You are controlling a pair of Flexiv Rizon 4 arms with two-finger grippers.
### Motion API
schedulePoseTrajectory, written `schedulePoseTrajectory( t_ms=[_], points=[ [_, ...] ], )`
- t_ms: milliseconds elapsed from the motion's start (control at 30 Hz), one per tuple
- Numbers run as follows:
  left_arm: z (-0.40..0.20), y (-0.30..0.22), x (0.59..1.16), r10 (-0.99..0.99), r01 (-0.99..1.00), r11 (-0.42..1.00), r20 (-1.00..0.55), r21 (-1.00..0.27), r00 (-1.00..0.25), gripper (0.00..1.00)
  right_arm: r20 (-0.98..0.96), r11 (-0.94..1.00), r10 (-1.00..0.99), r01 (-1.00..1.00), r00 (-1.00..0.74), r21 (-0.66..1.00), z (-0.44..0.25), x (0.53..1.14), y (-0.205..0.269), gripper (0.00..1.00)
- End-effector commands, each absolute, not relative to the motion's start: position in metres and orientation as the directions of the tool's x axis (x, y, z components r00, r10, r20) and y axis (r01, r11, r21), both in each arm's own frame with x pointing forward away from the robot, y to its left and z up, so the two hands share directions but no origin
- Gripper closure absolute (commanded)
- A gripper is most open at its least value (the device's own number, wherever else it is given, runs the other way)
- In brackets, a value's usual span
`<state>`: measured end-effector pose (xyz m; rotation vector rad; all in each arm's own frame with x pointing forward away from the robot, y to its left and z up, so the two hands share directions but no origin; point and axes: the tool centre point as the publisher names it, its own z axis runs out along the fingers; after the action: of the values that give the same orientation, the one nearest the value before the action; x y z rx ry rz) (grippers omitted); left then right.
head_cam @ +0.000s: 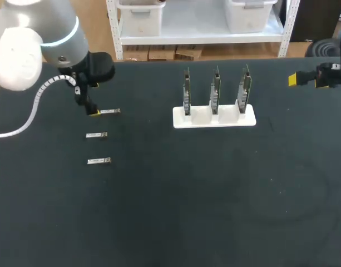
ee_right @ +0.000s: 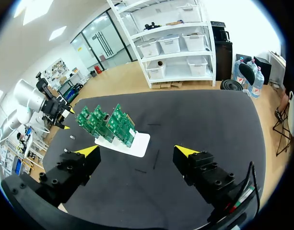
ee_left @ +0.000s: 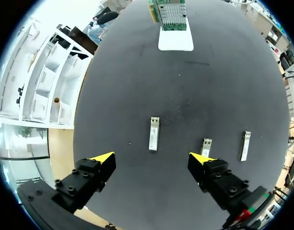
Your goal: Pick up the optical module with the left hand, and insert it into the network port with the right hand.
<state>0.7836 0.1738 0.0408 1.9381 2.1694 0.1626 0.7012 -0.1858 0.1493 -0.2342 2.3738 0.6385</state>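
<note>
Nearest the lens, my left arm (head_cam: 25, 44) fills the upper left of the head view, with the left gripper (ee_left: 151, 157) low over the black table (head_cam: 170, 211), fingers spread wide and touching nothing. One optical module (ee_left: 154, 134) lies flat just ahead of the gap between them; a second module (head_cam: 97, 135) and a third module (head_cam: 99, 161) lie below it at frame left. Three green network cards (head_cam: 215, 89) stand upright in a white holder (head_cam: 213, 118) at upper centre. At the upper right edge my right gripper (ee_right: 137, 151) hangs with fingers apart, empty

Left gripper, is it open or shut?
Open. The left gripper has fingers wide apart; the optical module lies untouched ahead of them.
</note>
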Motion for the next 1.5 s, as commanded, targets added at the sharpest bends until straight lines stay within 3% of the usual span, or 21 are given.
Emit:
schedulePoseTrajectory(
  t_ms=[33, 1000, 1500],
  points=[
    [0.034, 0.169, 0.792, 0.99, 0.969, 0.128, -0.082, 0.212, -0.113, 0.0, -0.642, 0.868, 0.0, -0.32, -0.766, 0.381, 0.15, 0.7, -0.185, 0.0],
    [-0.004, 0.165, 0.798, 0.992, 0.966, 0.117, 0.019, 0.23, -0.124, 0.0, -0.642, 0.868, 0.0, -0.32, -0.766, 0.381, 0.15, 0.7, -0.185, 0.0],
    [-0.012, 0.165, 0.804, 0.99, 0.979, 0.123, 0.052, 0.163, -0.133, 0.0, -0.642, 0.868, 0.0, -0.32, -0.766, 0.381, 0.15, 0.7, -0.185, 0.0]
  ],
)
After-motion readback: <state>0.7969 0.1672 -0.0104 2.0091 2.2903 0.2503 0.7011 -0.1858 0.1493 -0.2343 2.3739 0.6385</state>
